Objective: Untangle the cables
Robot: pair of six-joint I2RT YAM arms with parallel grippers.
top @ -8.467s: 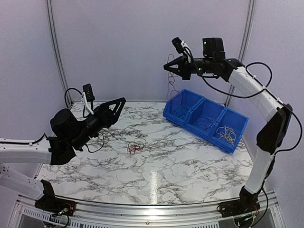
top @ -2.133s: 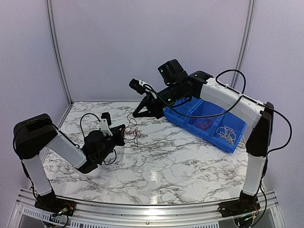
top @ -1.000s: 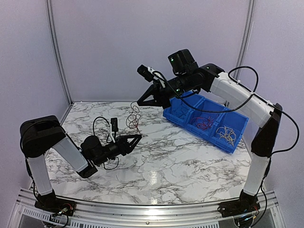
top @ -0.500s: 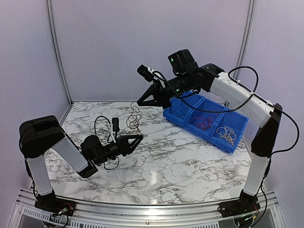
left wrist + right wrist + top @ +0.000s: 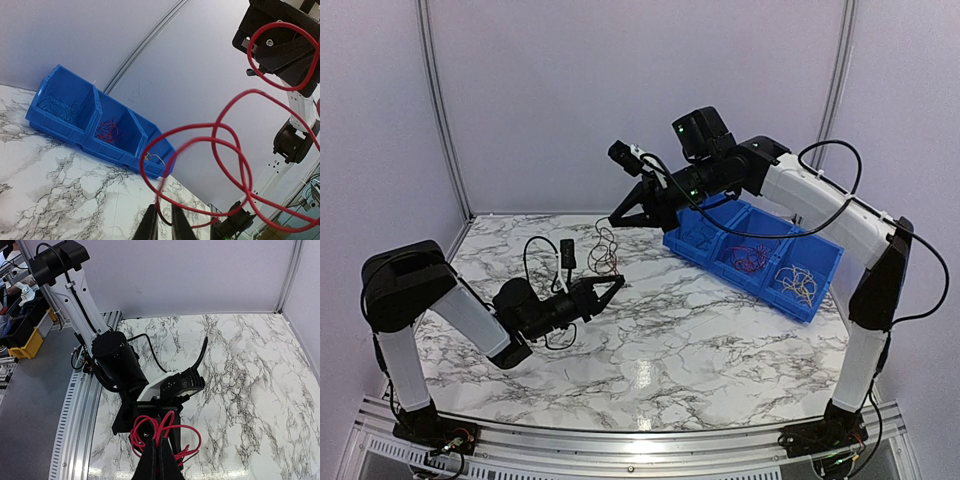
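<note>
The cables show as one red wire tangle (image 5: 605, 250), looped and hanging in the air over the marble table. My right gripper (image 5: 613, 220) is shut on its top, and in the right wrist view the red loops (image 5: 167, 432) spread just past my right gripper (image 5: 156, 441). My left gripper (image 5: 618, 281) reaches up from below, its jaws closed on the lowest strand. In the left wrist view a red strand (image 5: 225, 150) runs down between the narrow fingers of my left gripper (image 5: 164, 207).
A blue three-compartment bin (image 5: 735, 278) stands at the back right, holding separate blue, red and yellowish wires; it also shows as the bin (image 5: 60, 127) in the left wrist view. The marble tabletop (image 5: 700, 340) lies below.
My left gripper has closed on the bottom of the red tangle after standing open beneath it, and has moved down. The right arm has moved sideways and down.
</note>
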